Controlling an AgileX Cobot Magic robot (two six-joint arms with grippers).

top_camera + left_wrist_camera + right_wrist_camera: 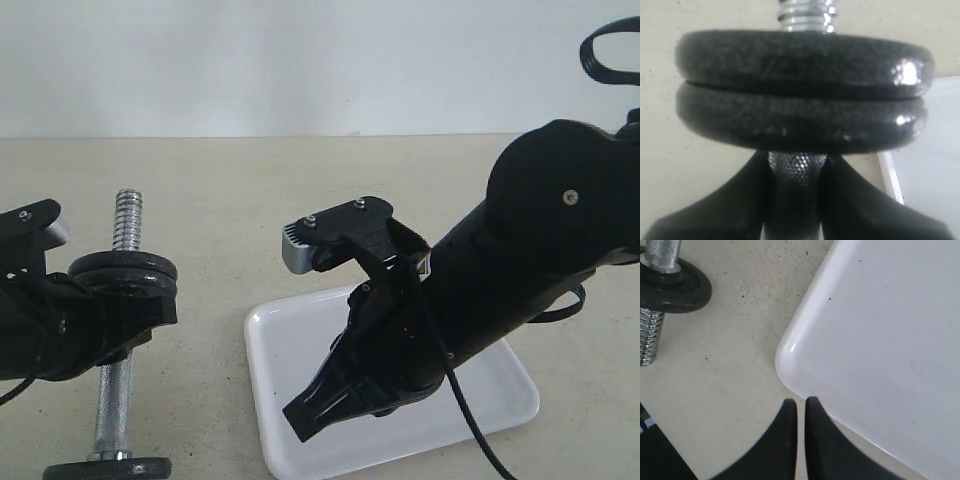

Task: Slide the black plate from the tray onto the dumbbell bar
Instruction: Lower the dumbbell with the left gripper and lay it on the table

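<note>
The dumbbell bar [112,400] stands nearly upright at the left, its threaded end [129,220] on top. My left gripper [95,325] is shut on its knurled middle [795,185]. Just past the fingers [850,200], two black plates [800,95] sit stacked on the bar below the threads [807,15]; which one is the task's black plate I cannot tell. The white tray [300,350] lies to the right. My right gripper [305,418] hangs over its near left corner [790,352], shut [800,402] and holding nothing.
A black disc [105,468] sits near the bar's lower end. The right wrist view shows a black disc [675,287] on the bar with threads [650,335] sticking out. The right arm [540,240] looms over the tray's right half. The table [250,200] is beige.
</note>
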